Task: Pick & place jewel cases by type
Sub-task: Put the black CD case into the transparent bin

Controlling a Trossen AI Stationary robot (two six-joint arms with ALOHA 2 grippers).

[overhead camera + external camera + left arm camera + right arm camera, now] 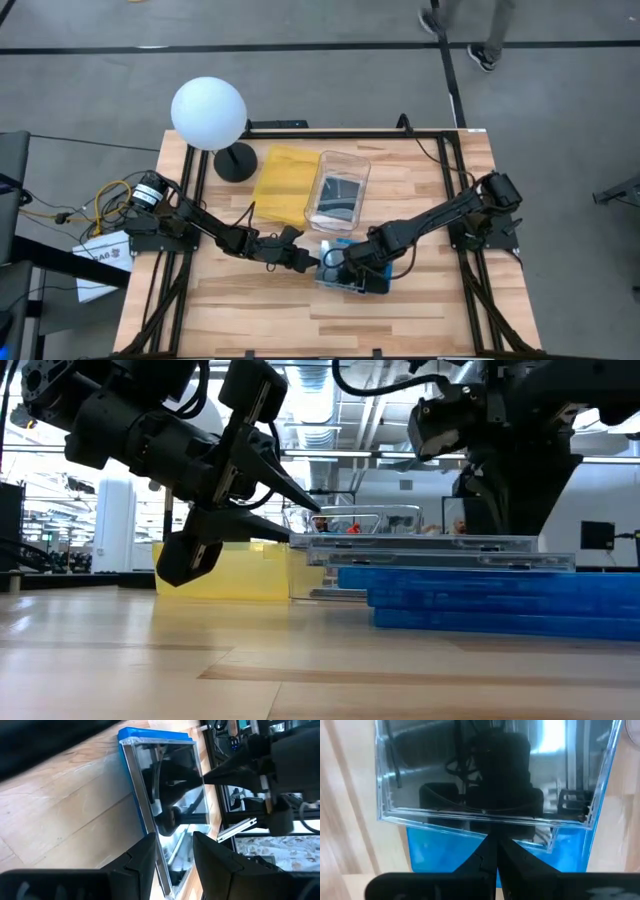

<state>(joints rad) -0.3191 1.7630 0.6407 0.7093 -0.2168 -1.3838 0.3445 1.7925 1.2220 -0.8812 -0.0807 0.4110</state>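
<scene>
Flat atop blue jewel cases (500, 605), clear case (430, 546).

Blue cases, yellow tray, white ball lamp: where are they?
blue cases (480, 603), low view, front edge of the stack.
yellow tray (280, 185), high view, its middle.
white ball lamp (208, 113), high view, the globe.

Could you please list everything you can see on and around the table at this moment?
Jewel cases, stacked: clear ones on top, blue ones beneath, front centre of the table.
Clear container: one, behind the stack, a dark case inside.
Yellow tray: one, left of the container.
White globe lamp: one, black base, back left corner.
Table: one, light wood.
Person's legs: on the floor beyond the table.
Left gripper: fingers open around the top clear case's edge.
Right gripper: fingers shut, above the stack.
</scene>
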